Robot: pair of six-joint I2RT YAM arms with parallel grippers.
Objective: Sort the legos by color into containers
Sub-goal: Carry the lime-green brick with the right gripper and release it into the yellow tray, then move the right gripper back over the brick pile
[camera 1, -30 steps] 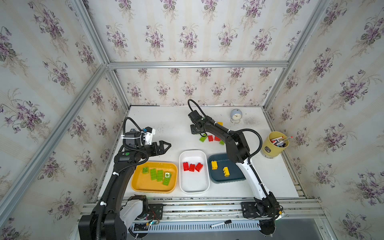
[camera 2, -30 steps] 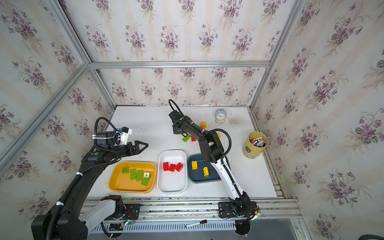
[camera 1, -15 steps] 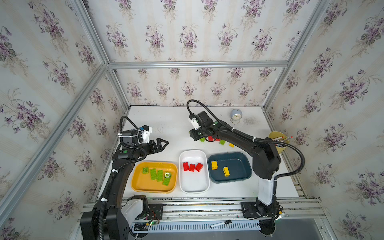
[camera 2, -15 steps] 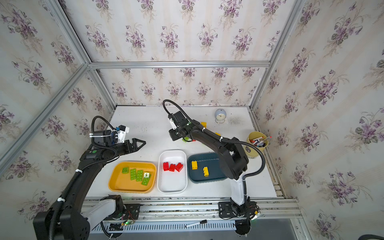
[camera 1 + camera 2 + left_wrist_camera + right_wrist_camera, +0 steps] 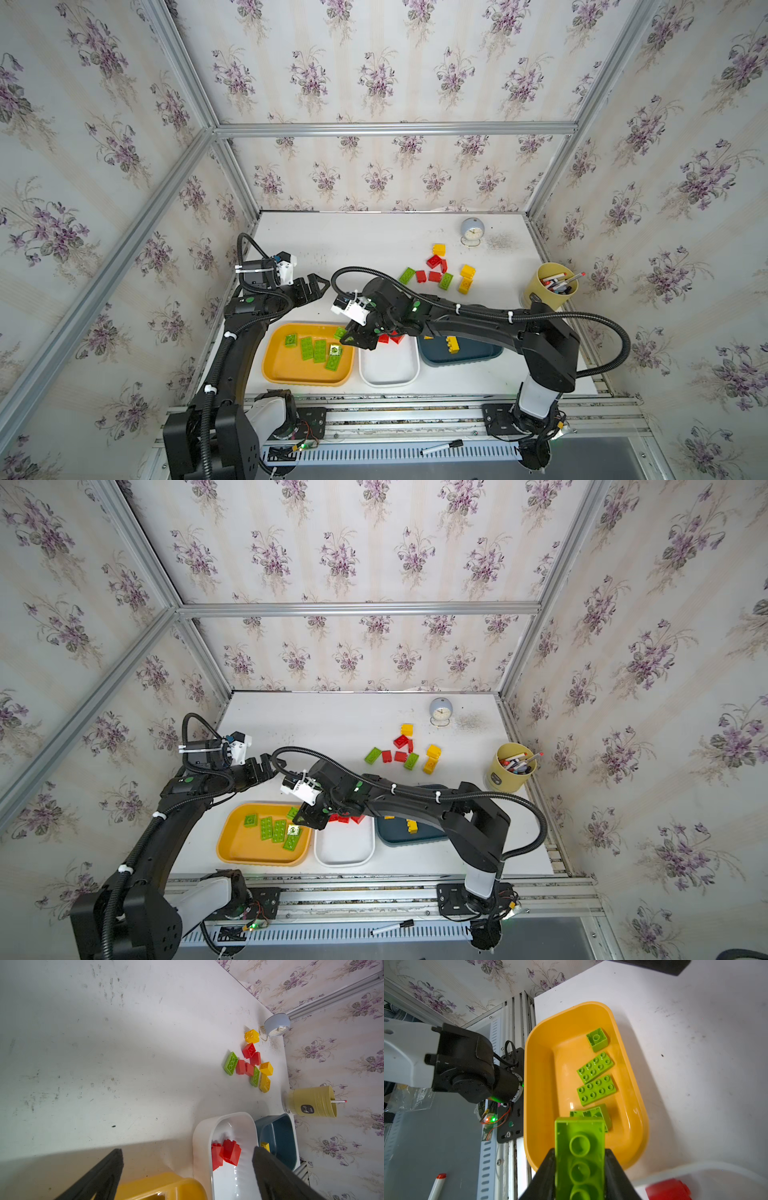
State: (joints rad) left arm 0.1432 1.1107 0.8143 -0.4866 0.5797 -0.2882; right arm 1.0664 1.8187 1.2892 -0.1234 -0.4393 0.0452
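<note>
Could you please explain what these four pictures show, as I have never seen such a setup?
Two robot arms stand at the front of a white table, each ending in a two-fingered gripper. Two pictures come from two cameras overhead and show the whole scene; the other two come from cameras on the arms' wrists. On the table sit three trays: an orange-yellow tray with green bricks, a white tray with red bricks, a teal tray with yellow bricks. A loose cluster of red, green and yellow bricks lies farther back, near a clock and a cup of pens. The right gripper is shut on an oblong green brick over the end of the orange-yellow tray; the left gripper hangs open and empty.
</note>
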